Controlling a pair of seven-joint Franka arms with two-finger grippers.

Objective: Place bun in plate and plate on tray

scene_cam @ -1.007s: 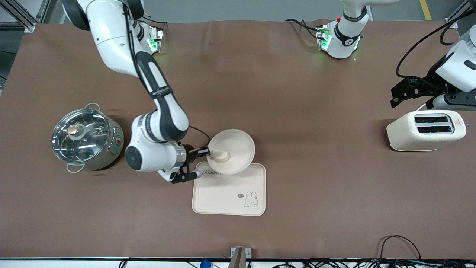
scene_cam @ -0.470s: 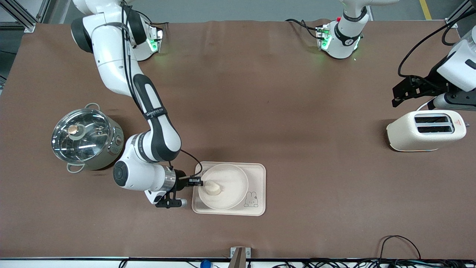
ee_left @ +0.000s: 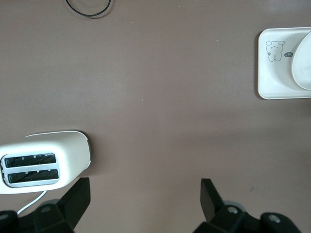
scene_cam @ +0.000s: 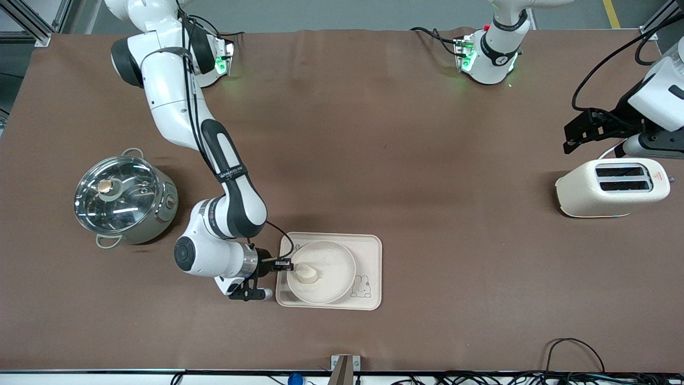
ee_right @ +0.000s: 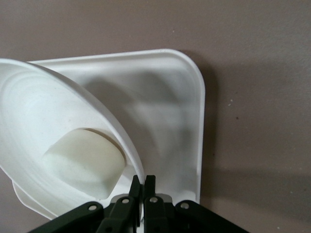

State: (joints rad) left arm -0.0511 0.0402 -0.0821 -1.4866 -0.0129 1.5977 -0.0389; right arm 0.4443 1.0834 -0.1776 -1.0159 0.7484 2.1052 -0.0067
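1. Worktop [scene_cam: 427, 133]: brown, carries all items. Pot w/ glass lid [scene_cam: 124, 199] sits toward the right arm's end; toaster [scene_cam: 612, 187] toward the left arm's end.
2. Tray [scene_cam: 368, 248]: flat on worktop, rabbit print showing at the corner nearer the front camera.
3. Plate [scene_cam: 334, 256]: inside the tray outline, rim over the tray edge nearest the right arm. Right wrist view shows it tilted, the gripped side raised, so prob. not fully seated yet.
4. Bun [scene_cam: 307, 273]: in the plate, beside the gripped rim.
5. Right claw [scene_cam: 286, 263]: fingers pinched together on the plate rim, approaching sideways, low over the tray edge.
6. Left claw [ee_left: 146, 196]: fingers apart, nothing between; waits over the worktop beside the toaster.
7. Step in hand (judgement): seat plate on tray. Lower gripped side slowly until the base lies flat; keep tilt small so the bun doesn't roll. Part fingers only once the plate rests, then back out level to avoid dragging the rim.
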